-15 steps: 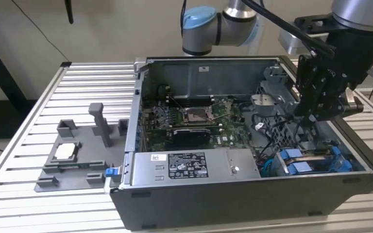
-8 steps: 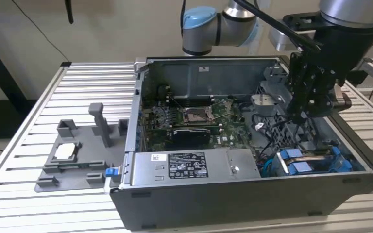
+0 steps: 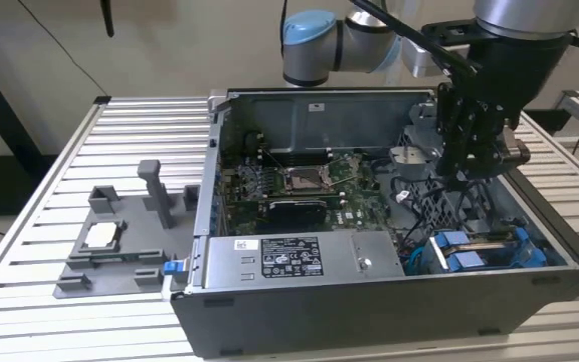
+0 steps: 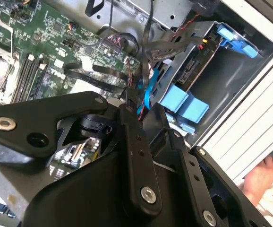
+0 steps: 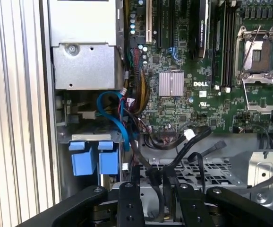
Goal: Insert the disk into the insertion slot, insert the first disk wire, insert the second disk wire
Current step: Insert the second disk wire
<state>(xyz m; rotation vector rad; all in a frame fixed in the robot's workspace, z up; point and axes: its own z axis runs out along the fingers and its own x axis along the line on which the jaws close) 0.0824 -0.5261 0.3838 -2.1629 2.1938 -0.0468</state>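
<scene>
Disk wires look like the business in hand. What seems to be the disk (image 4: 191,71) lies in the insertion slot (image 3: 527,255), the dark bay with blue tabs (image 3: 463,261) at the lower right of the exterior view, inside the open computer case (image 3: 390,317). A blue flat cable (image 5: 116,116) loops just beside the bay. Black wires (image 5: 195,137) ending in small plugs trail over the perforated metal panel (image 5: 212,170) next to the motherboard (image 5: 165,56). I cannot tell whether any wire is seated in the disk.

The gripper (image 3: 467,175) hangs inside the case at the upper right of the exterior view, apart from the blue tabs. In the first wrist view, black wires lie right at its tip. It is partly open, not pressed together or pinching one of those wires.

As for handling, I judge the wires to be light and limp, yet springy enough to twist a plug off line once lifted. The cord gives no control, so the hold belongs on the stiff plastic shell of the plug, square across its flat faces and close to the mating end. The shell is probably smooth and may slip under a light pinch. The contacts inside are fragile, so a skewed push could bend them or ride up on the disk's socket. The disk itself is dense and rigid.
</scene>
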